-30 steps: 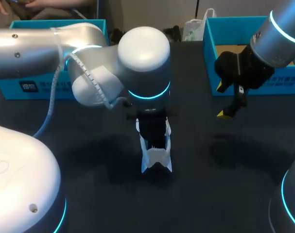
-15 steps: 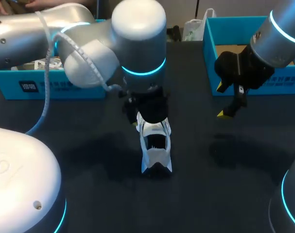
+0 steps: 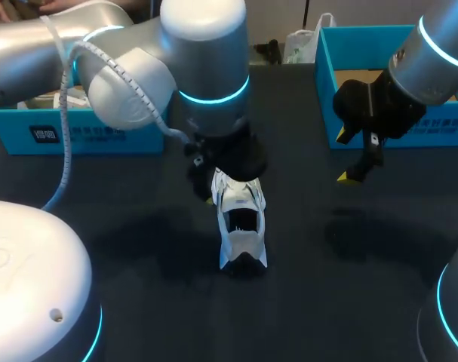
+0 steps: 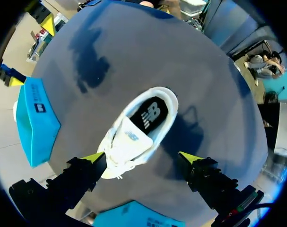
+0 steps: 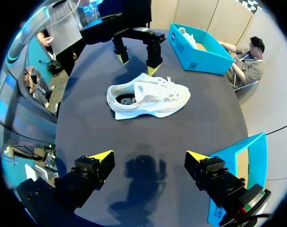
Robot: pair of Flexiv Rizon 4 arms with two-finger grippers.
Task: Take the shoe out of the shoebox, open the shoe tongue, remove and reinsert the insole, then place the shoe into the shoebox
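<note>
A white shoe [image 3: 241, 223] stands on the dark table mid-way between my arms, its opening showing a black insole [image 4: 150, 113] and its tongue [image 4: 129, 142] lying flat. My left gripper [image 4: 142, 158] hangs open just above the shoe's laced front, one finger on either side, touching nothing. In the right wrist view the left gripper [image 5: 137, 64] hovers beyond the shoe [image 5: 150, 97]. My right gripper [image 5: 149, 156] is open and empty, off to the shoe's right near the right box; both yellow tips show in the head view.
A blue shoebox [image 3: 379, 136] stands at the back right, close behind my right gripper. A second blue box [image 3: 63, 134] with white contents sits at the back left, partly behind my left arm [image 3: 206, 75]. Bare table surrounds the shoe.
My left gripper has opened, let go of the shoe's front and risen, uncovering more of the shoe. The shoe and the right arm have stayed put.
</note>
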